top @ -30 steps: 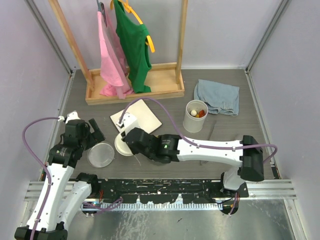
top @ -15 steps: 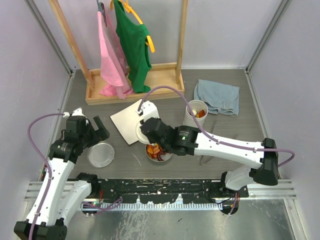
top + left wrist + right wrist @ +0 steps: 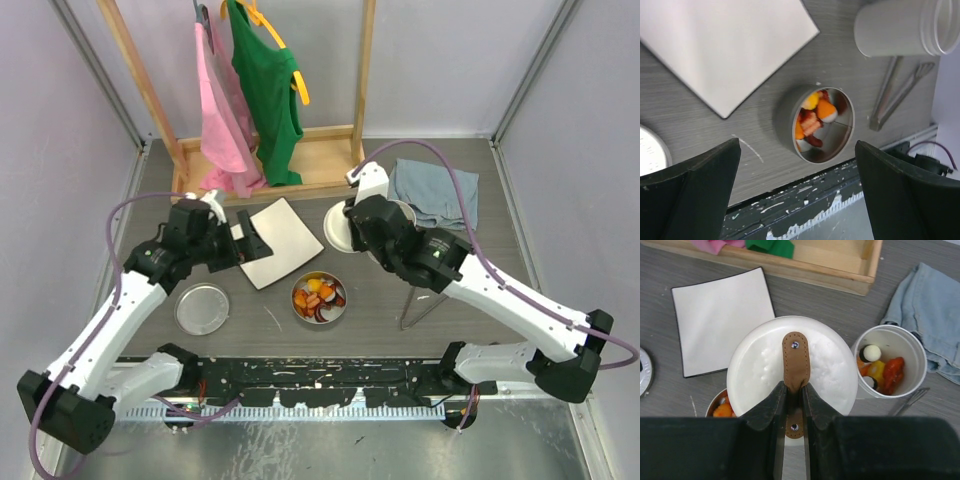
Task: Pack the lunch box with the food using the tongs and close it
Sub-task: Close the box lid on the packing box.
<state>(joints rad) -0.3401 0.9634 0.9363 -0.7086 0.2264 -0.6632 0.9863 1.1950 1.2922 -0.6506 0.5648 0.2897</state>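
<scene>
My right gripper (image 3: 794, 388) is shut on the brown strap (image 3: 796, 360) of a round white lid (image 3: 830, 370) and holds it in the air next to the tall cup (image 3: 888, 362), which contains red, yellow and white food. From above, the lid (image 3: 334, 231) hangs left of the right gripper (image 3: 352, 220). A shallow steel tin (image 3: 319, 297) with orange and dark red food stands uncovered in front. The tongs (image 3: 419, 300) lie on the table to its right. My left gripper (image 3: 248, 243) is open above the white plate, empty, and looks down on the tin (image 3: 815, 125) and the tongs (image 3: 894, 92).
A white square plate (image 3: 275, 238) lies left of the tin, and a flat steel disc lid (image 3: 202, 308) lies near the left arm. A blue cloth (image 3: 438, 192) is at the back right. A wooden rack (image 3: 270, 170) with pink and green clothes stands at the back.
The right arm has carried the white lid from near the tin to the back right, beside the cup. The left arm has reached forward and right over the plate.
</scene>
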